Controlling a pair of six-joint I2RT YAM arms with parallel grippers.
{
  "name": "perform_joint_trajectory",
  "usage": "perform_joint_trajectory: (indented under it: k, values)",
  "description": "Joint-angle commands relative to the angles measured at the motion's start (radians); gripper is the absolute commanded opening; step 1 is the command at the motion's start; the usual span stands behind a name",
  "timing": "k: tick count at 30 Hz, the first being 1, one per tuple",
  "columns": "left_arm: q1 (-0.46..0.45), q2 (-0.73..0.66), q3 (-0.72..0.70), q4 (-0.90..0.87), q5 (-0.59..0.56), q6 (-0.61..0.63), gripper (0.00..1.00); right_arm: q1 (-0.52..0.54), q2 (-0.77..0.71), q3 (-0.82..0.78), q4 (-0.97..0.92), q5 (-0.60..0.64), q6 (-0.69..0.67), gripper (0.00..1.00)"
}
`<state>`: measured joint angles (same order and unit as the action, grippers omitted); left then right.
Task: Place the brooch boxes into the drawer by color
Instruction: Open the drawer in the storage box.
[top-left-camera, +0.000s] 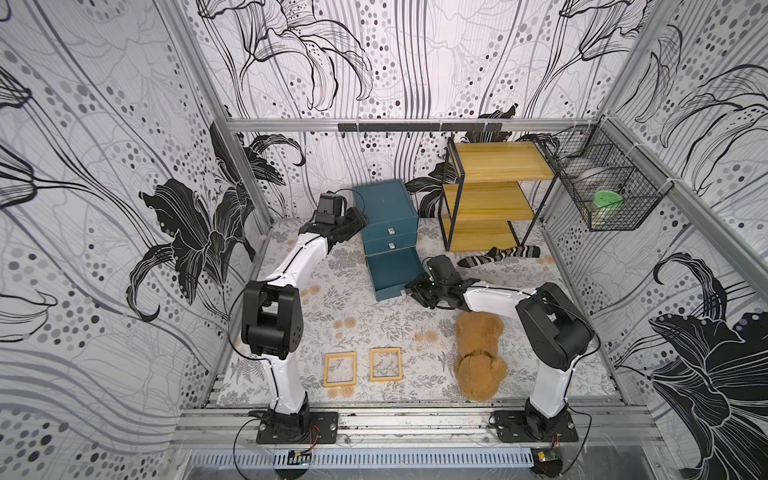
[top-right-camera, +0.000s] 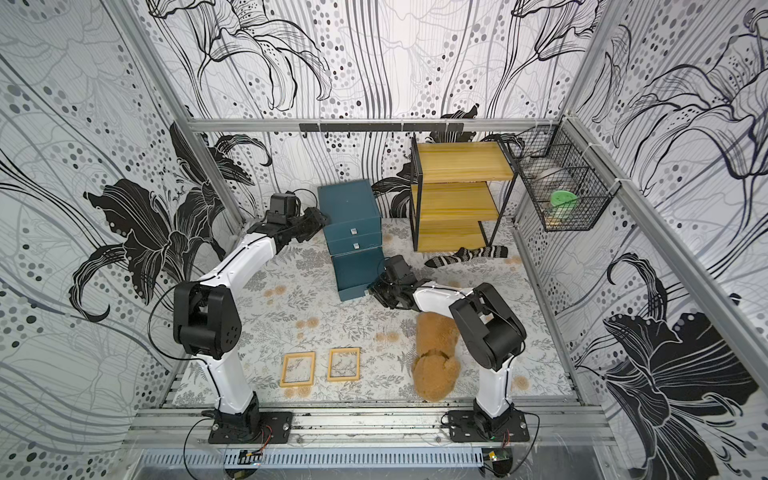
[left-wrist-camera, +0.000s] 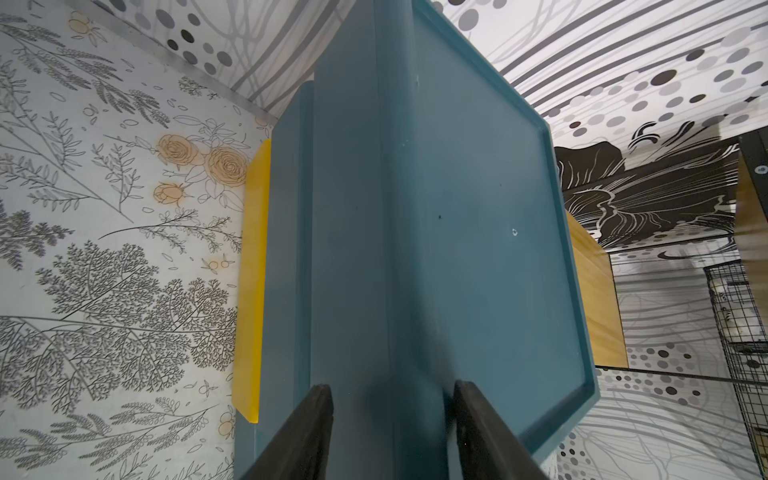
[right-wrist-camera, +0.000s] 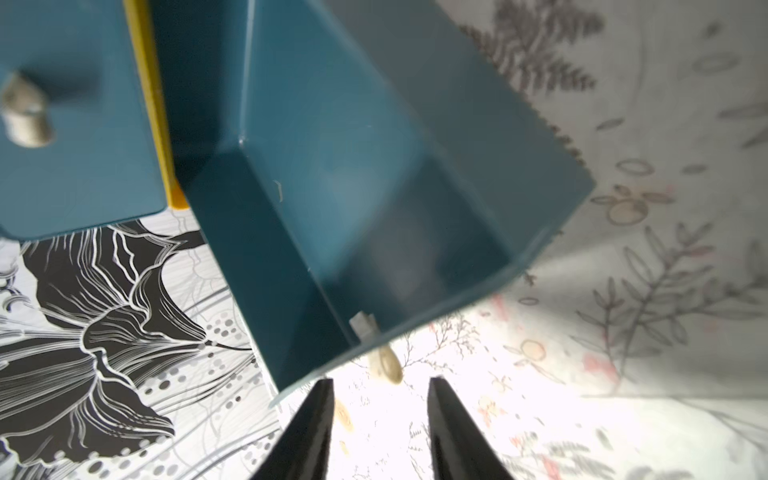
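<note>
The teal chest (top-left-camera: 384, 203) stands at the back centre. Its bottom drawer (top-left-camera: 392, 270) is pulled out, and in the right wrist view the drawer (right-wrist-camera: 374, 208) shows only its bare teal floor. The two upper drawers are closed. Two yellow-tan brooch boxes (top-left-camera: 340, 369) (top-left-camera: 386, 364) lie flat side by side near the front edge, far from both grippers. My left gripper (left-wrist-camera: 392, 390) is open, its fingers straddling the chest's left corner edge. My right gripper (right-wrist-camera: 380, 382) is open just in front of the drawer's cream pull (right-wrist-camera: 388, 365), holding nothing.
A brown teddy bear (top-left-camera: 478, 357) lies front right, beside my right arm. A yellow shelf rack (top-left-camera: 490, 195) stands right of the chest, with a striped sock (top-left-camera: 498, 254) at its foot. A wire basket (top-left-camera: 611, 191) hangs on the right wall.
</note>
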<state>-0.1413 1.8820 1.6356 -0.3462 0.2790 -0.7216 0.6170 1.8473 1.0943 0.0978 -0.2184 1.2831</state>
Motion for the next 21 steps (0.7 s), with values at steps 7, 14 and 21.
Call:
perform_joint_trajectory:
  k: [7, 14, 21]
  values:
    - [-0.011, -0.15, -0.016, -0.092, -0.103, 0.029, 0.58, 0.003, -0.165, 0.027, -0.192, 0.068, -0.172, 0.45]
    - [-0.048, -0.285, -0.088, -0.258, -0.175, 0.106, 0.58, 0.003, -0.294, 0.013, -0.309, 0.054, -0.301, 0.39]
    - [-0.135, -0.51, -0.293, -0.405, -0.235, 0.112, 0.53, 0.004, -0.431, -0.005, -0.468, 0.006, -0.45, 0.35]
